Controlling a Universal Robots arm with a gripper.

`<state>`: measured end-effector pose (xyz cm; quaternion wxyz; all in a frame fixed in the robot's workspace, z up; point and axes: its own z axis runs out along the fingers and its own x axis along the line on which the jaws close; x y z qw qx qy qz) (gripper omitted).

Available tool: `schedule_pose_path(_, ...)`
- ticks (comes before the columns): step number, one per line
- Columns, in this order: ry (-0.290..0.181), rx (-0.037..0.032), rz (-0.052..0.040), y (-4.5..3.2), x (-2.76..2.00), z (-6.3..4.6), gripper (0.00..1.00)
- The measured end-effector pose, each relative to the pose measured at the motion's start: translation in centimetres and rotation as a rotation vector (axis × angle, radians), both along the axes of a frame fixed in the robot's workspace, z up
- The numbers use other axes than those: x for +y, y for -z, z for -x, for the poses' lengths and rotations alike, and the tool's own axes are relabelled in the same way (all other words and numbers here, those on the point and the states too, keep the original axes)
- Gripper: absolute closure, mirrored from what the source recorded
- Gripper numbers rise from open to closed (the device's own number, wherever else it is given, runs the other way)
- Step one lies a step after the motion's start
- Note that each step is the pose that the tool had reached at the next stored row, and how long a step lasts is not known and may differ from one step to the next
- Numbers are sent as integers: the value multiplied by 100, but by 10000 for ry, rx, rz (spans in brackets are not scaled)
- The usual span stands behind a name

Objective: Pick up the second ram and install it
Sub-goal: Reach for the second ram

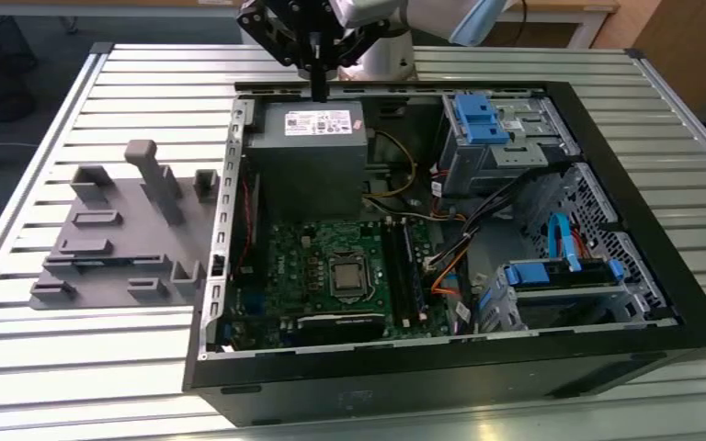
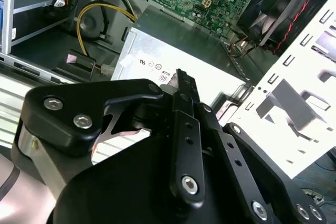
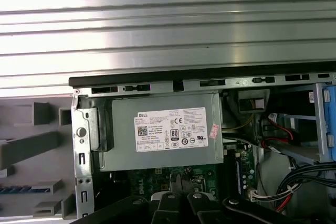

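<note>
- Judging from what shows, the second ram [image 3: 23, 188] is a light, thin, stiff board. In the first wrist view you see it as a narrow blue strip sitting in a slot of the grey holder [image 3: 31, 148], on the table [image 1: 84, 358] outside the computer case [image 1: 451, 377].
- Expect it to be fragile rather than heavy. It should not bend in your grip, but the chips and the contact edge will likely not tolerate scraping or a hard squeeze.
- Take hold across its thin dimension, on the two flat faces, near the middle of its length so that it hangs level. Leave the contact edge free.
- Its faces are probably smooth, and little of it stands above the slot, so count on a shallow, somewhat slippery pinch.
- Your gripper [image 1: 319, 84] hangs over the far rim of the case, just above the grey power-supply box [image 1: 310, 152]. It is well apart from the holder, with its fingers pressed together on nothing.
- Past that box lies the green motherboard [image 1: 328, 266] with its long black slots.
</note>
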<state>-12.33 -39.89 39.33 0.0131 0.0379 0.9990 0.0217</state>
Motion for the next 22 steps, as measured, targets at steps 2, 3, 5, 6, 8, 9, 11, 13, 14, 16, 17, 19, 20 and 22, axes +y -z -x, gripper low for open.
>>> schedule_pose_path(2, 1, -1, -1, 0, -1, 12, 89)
schedule_pose_path(3, 0, -1, 0, 0, -1, 20, 89)
schedule_pose_path(5, 0, 0, 0, 0, 0, 36, 89)
schedule_pose_path(6, -1, 0, 0, 0, 0, 47, 89)
schedule_pose_path(8, 0, 0, 0, 0, 0, 64, 89)
schedule_pose_path(9, -1, 0, -1, 1, 0, 71, 89)
schedule_pose_path(11, 0, 0, 0, 0, 0, 89, 89)
schedule_pose_path(13, 0, 0, 0, 1, 0, 102, 89)
schedule_pose_path(14, 0, 0, 0, 1, 0, 108, 89)
schedule_pose_path(16, 0, 0, 0, 1, 0, 122, 89)
schedule_pose_path(17, 1, 0, 0, 0, 0, 128, 89)
schedule_pose_path(19, 0, 0, 0, 1, 0, 144, 89)
schedule_pose_path(20, 0, 0, 0, 1, 0, 151, 89)
schedule_pose_path(22, 0, 0, 0, 1, 0, 164, 89)
